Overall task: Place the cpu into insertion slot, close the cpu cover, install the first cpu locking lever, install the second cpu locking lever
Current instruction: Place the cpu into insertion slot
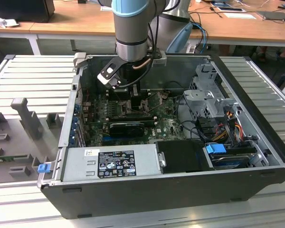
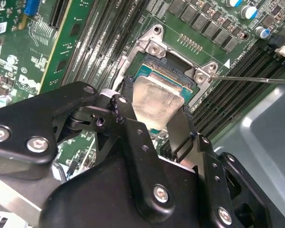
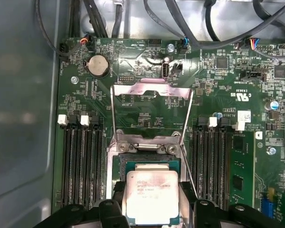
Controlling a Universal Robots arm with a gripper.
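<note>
In the first wrist view the hand (image 3: pixel 152 187) pinches the cpu (image 3: pixel 151 199) by two opposite edges, one black finger (image 3: pixel 118 189) on each side. The cpu lies flat with its tan-grey face turned up toward the camera. It is square, so it has no long axis, and its edges run parallel to the memory slots (image 3: pixel 80 161) that flank it on both sides. It sits directly over the slot (image 3: pixel 122 160). I cannot tell whether it is seated there or held just above.

The cover (image 3: pixel 152 90) is open, swung back beyond the slot's hinge end with its window clear. A thin lever (image 3: pixel 113 118) stands raised beside it.

In the exterior view the arm (image 1: pixel 132 23) comes down from 12 o'clock into an open case (image 1: pixel 156 197). It reaches the green board toward 11 o'clock of the case's middle. A grey power supply (image 1: pixel 114 161) fills the case at 6 o'clock, and a metal drive cage (image 1: pixel 206 95) stands at 3 o'clock.

The case rests on a ribbed metal desk (image 1: pixel 33 76). Wooden desks (image 1: pixel 76 21) cross the room behind it at 12 o'clock.
</note>
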